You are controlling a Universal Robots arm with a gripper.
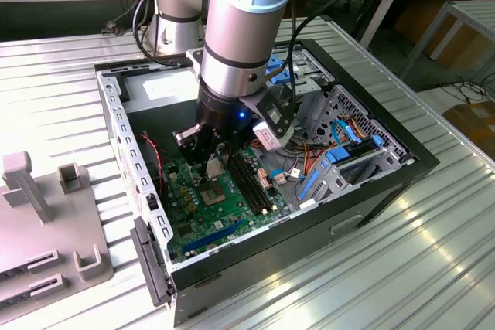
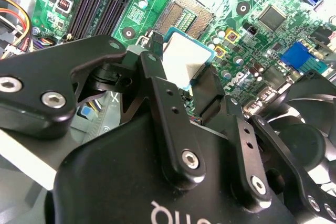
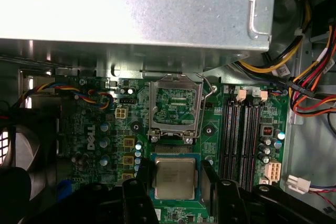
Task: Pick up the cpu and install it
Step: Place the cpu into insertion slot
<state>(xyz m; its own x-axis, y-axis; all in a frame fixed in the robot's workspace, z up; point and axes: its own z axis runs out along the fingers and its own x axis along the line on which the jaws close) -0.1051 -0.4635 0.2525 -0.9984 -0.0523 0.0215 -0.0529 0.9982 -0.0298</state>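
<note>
The cpu is a small square chip with a silvery-grey top and a green rim. My gripper is shut on it, one black finger on each side. In the second wrist view the cpu hangs tilted between the fingers, just short of the open metal-framed socket. The socket lies on the green motherboard with its frame lifted. In the exterior view my gripper reaches down into the open computer case, just above the board.
Dark memory slots run beside the socket. Bundles of coloured cables and a metal power supply box crowd the case. A black fan sits close to the fingers. A grey fixture stands on the table at the exterior view's left.
</note>
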